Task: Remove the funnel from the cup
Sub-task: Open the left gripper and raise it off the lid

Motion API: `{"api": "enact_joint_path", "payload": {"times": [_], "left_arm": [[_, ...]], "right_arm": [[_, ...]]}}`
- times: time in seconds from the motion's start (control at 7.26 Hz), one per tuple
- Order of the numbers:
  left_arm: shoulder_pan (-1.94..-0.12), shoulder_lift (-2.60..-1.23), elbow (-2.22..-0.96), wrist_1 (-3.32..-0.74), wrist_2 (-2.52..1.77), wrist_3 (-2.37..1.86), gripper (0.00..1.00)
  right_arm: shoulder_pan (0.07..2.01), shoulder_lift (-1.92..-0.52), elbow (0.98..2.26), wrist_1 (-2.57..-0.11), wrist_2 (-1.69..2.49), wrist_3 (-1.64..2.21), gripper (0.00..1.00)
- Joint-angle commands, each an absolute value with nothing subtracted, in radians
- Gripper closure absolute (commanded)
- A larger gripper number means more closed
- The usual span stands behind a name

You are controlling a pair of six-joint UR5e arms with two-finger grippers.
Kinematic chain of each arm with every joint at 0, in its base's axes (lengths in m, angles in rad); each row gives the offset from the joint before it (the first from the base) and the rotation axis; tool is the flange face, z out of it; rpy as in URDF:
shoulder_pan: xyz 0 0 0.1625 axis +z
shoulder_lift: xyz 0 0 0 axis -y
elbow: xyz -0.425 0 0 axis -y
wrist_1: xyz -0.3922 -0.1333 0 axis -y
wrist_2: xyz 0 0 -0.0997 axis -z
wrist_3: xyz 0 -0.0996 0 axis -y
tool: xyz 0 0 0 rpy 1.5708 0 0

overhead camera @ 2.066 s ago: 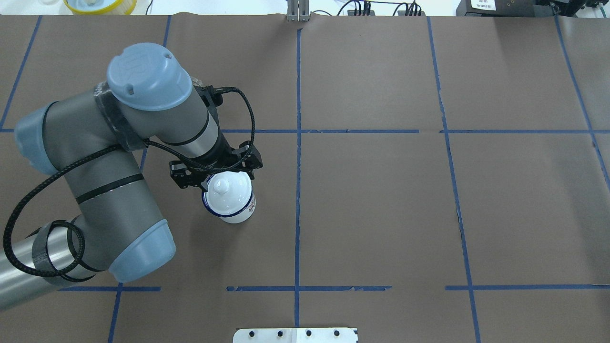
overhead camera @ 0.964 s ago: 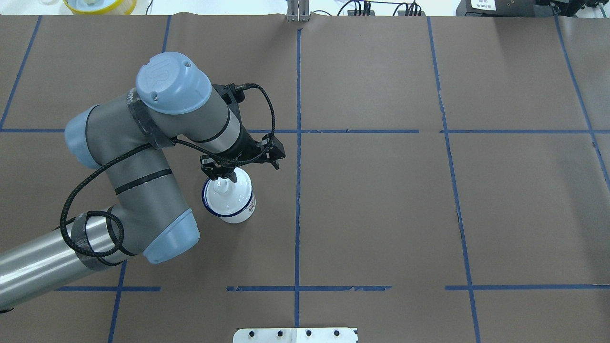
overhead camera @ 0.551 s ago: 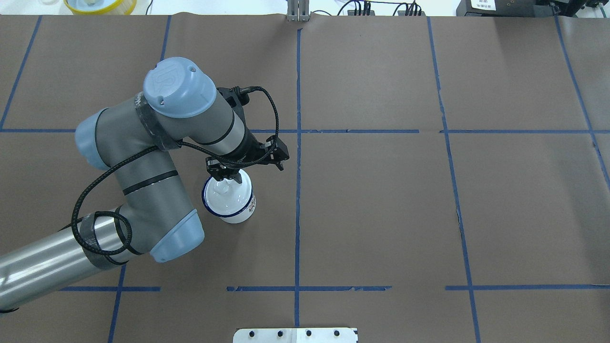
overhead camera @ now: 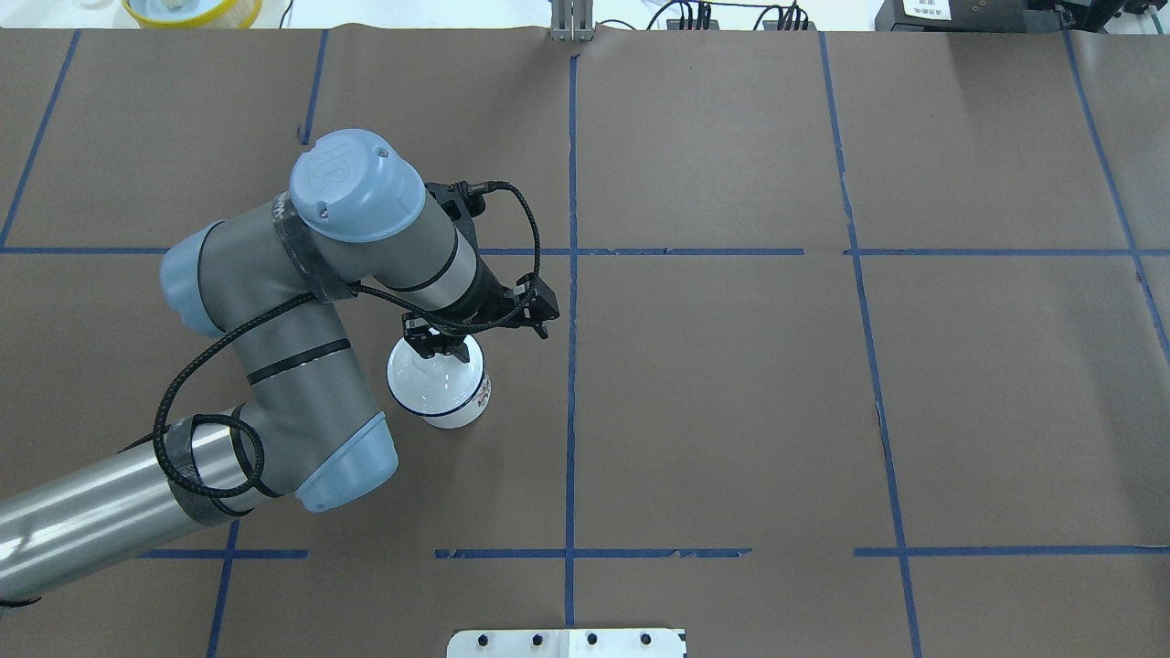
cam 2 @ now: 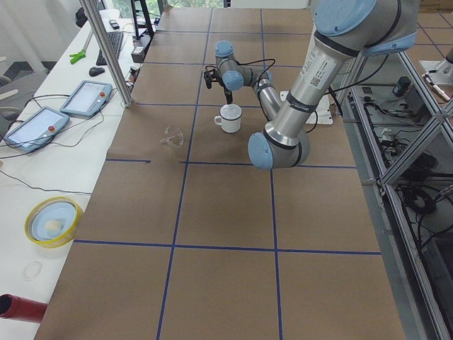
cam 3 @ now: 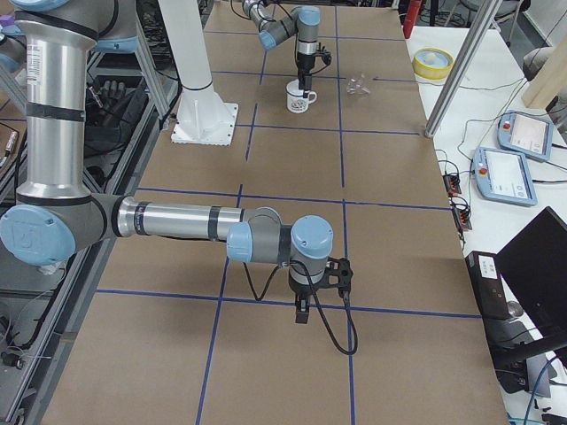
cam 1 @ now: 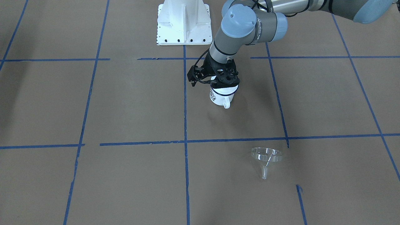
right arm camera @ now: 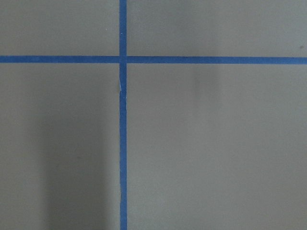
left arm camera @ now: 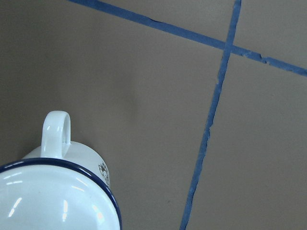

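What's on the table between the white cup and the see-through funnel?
Just brown paper with one blue tape line crossing it. Nothing else sits between the cup and the funnel. The front-facing view shows it best.

The left arm (overhead camera: 291, 384) bends forward, left claw (overhead camera: 441, 346) pointing down; the right claw (cam 3: 302, 312) hangs low, pointing down.

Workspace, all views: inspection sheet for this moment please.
Surface: table covered in brown paper with a blue tape grid.
Job's things: funnel lies on the table, apart from the cup; cup upright, handle toward the operators' side, white lid on it.
Clutter: nothing seen.
Grippers: left gripper above the lid's knob, open; right gripper hangs over bare table, state cannot be told.
Cables: black cable loops off the left wrist.
Surroundings: yellow dish and teach pendants on the side bench.
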State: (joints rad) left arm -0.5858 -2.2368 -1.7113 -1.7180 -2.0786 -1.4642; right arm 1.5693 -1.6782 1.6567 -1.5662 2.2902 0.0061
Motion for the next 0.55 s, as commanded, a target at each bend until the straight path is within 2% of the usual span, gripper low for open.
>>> {"api": "enact_joint_path", "payload": {"times": [0.0, 0.41], "left_arm": [[-0.587, -2.234, -1.751, -1.701, -2.080, -1.466, 0.00], [-0.723, -2.200, -1.891, -1.611, -2.080, -1.451, 0.00]], "right_arm": [[1.569, -1.678, 1.657, -1.566, 2.290, 0.006, 0.00], [1.569, -1.678, 1.657, -1.566, 2.290, 0.006, 0.00]]}}
